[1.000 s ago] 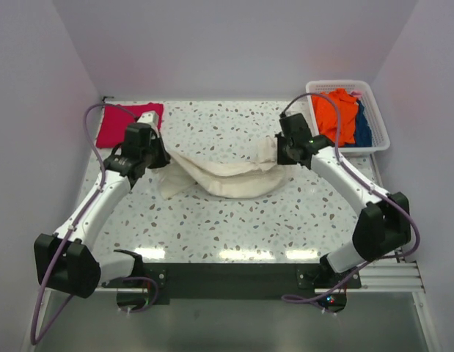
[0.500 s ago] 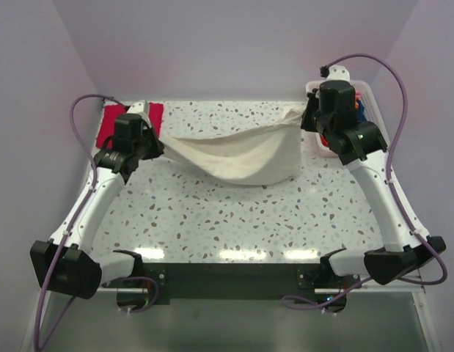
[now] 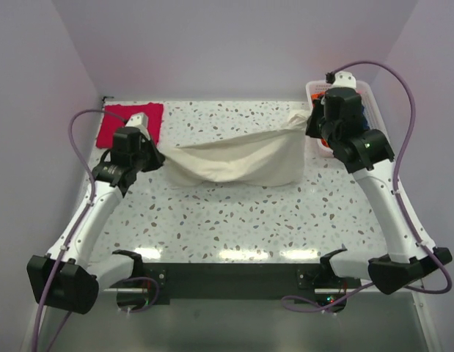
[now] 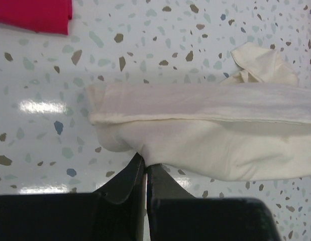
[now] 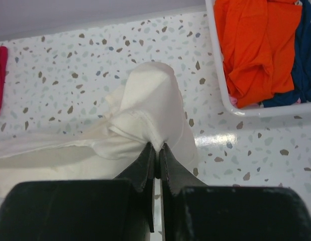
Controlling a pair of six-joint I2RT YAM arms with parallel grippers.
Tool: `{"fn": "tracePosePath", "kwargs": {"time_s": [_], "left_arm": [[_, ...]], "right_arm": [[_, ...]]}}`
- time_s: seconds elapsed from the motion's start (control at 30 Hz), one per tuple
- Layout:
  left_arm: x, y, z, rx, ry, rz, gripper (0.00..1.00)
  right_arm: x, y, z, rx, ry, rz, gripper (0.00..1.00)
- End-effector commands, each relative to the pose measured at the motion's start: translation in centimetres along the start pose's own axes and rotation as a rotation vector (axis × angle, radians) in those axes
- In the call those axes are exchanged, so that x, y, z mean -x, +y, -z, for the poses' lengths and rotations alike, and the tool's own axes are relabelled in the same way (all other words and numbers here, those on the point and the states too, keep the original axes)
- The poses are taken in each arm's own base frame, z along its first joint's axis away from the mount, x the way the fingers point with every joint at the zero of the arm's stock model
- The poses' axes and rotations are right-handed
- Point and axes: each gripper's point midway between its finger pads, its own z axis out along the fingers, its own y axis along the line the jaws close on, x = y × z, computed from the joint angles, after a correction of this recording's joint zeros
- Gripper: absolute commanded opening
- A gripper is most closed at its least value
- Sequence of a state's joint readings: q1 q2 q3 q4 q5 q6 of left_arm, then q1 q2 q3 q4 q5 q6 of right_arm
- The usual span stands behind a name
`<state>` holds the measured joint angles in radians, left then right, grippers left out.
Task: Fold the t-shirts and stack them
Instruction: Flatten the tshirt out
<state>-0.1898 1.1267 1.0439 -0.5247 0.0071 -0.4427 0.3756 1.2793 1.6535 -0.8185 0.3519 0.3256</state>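
The cream-white t-shirt (image 3: 238,160) hangs stretched between both grippers above the speckled table. My left gripper (image 3: 159,156) is shut on its left end; in the left wrist view the left gripper (image 4: 145,161) pinches the shirt's (image 4: 210,135) lower edge. My right gripper (image 3: 309,121) is shut on its right end, raised near the basket; in the right wrist view the right gripper (image 5: 158,146) pinches a bunched corner of the shirt (image 5: 145,105). The crimson-pink t-shirt (image 3: 130,123) lies folded flat at the table's back left, also in the left wrist view (image 4: 34,15).
A white plastic basket (image 3: 377,125) at the back right holds orange (image 5: 250,45) and blue cloth (image 5: 303,60). Purple cables loop above both arms. Lilac walls close the table on three sides.
The right gripper lifted and drew slightly away from the left, stretching the cream shirt off the table; the right arm swung up toward the basket. Since half a second ago the shirt hangs a little lower and flatter.
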Motion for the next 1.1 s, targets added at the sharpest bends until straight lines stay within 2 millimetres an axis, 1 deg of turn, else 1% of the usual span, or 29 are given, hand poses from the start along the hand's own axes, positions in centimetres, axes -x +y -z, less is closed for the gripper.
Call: {"fn": "tracePosePath", "kwargs": {"time_s": [0.0,0.03,0.07,0.1,0.13,0.2,0.23,0.27,0.3,0.33,0.4,0.43,0.5,0.53,0.6,0.63,0.7,0.8,0.87,0.9,1.03,1.07], "left_arm": [[-4.9,0.1,-0.8,-0.054,0.107,0.116,0.0],[-8.5,0.7,-1.0,-0.064,0.173,0.147,0.02],[-9.7,0.8,-1.3,-0.076,0.18,0.172,0.03],[-11.5,1.2,-1.4,-0.069,0.211,0.224,0.05],[-14.9,2.0,-1.5,-0.064,0.276,0.249,0.13],[-17.2,2.3,-1.6,-0.07,0.315,0.296,0.23],[-19.3,2.7,-1.5,-0.07,0.355,0.313,0.39],[-19.7,2.8,-1.5,-0.068,0.359,0.321,0.46],[-19.9,3.0,-1.5,-0.065,0.357,0.326,0.51],[-19.4,3.0,-1.5,-0.066,0.335,0.324,0.56],[-18.3,3.1,-1.6,-0.052,0.294,0.321,0.6],[-17.0,2.8,-1.6,-0.055,0.267,0.316,0.61],[-16.1,3.0,-1.6,-0.027,0.248,0.305,0.61],[-14.9,3.2,-1.7,-0.004,0.217,0.295,0.61],[-14.3,3.3,-1.8,0.01,0.207,0.276,0.59],[-13.9,3.4,-2.0,0.019,0.205,0.27,0.56],[-13.9,3.4,-2.1,0.02,0.216,0.257,0.52],[-13.3,2.9,-1.9,-0.008,0.204,0.239,0.47],[-12.4,2.3,-1.4,-0.038,0.173,0.229,0.45],[-11.5,2.1,-0.9,-0.048,0.14,0.22,0.42],[-10.1,2.1,-0.2,-0.034,0.102,0.201,0.41],[-10.1,2.2,-0.2,-0.03,0.108,0.197,0.41]], "right_arm": [[-1.8,-1.4,-0.4,-0.054,0.016,-0.011,0.0],[-4.4,-2.3,-1.3,-0.095,0.065,0.002,0.0],[-4.8,-3.1,-0.9,-0.104,0.051,-0.031,0.0],[-5.9,-3.6,-1.1,-0.111,0.068,-0.042,0.0],[-8.8,-4.2,-1.6,-0.12,0.126,-0.036,0.0],[-10.3,-5.4,-1.3,-0.14,0.131,-0.066,0.0],[-12.4,-6.0,-1.6,-0.155,0.173,-0.061,0.0],[-13.0,-6.0,-1.6,-0.146,0.183,-0.066,0.0],[-13.5,-6.1,-1.5,-0.145,0.19,-0.073,0.0],[-14.7,-6.3,-1.7,-0.15,0.218,-0.067,0.0],[-15.5,-6.0,-1.7,-0.127,0.233,-0.077,0.0],[-16.1,-6.0,-1.7,-0.126,0.244,-0.077,0.0],[-16.1,-6.1,-1.8,-0.127,0.239,-0.082,0.0],[-16.2,-6.0,-1.8,-0.125,0.241,-0.079,0.0],[-16.1,-6.2,-1.8,-0.133,0.239,-0.075,0.0],[-16.0,-6.3,-1.8,-0.14,0.235,-0.074,0.0],[-15.8,-6.6,-1.8,-0.154,0.224,-0.071,0.0],[-15.4,-7.0,-1.5,-0.168,0.212,-0.064,0.0],[-14.7,-7.2,-1.2,-0.178,0.19,-0.062,0.0],[-14.2,-7.3,-1.1,-0.179,0.181,-0.064,0.0],[-13.4,-7.4,-1.0,-0.186,0.164,-0.062,0.0],[-13.3,-7.5,-1.0,-0.188,0.164,-0.059,0.0]]}}
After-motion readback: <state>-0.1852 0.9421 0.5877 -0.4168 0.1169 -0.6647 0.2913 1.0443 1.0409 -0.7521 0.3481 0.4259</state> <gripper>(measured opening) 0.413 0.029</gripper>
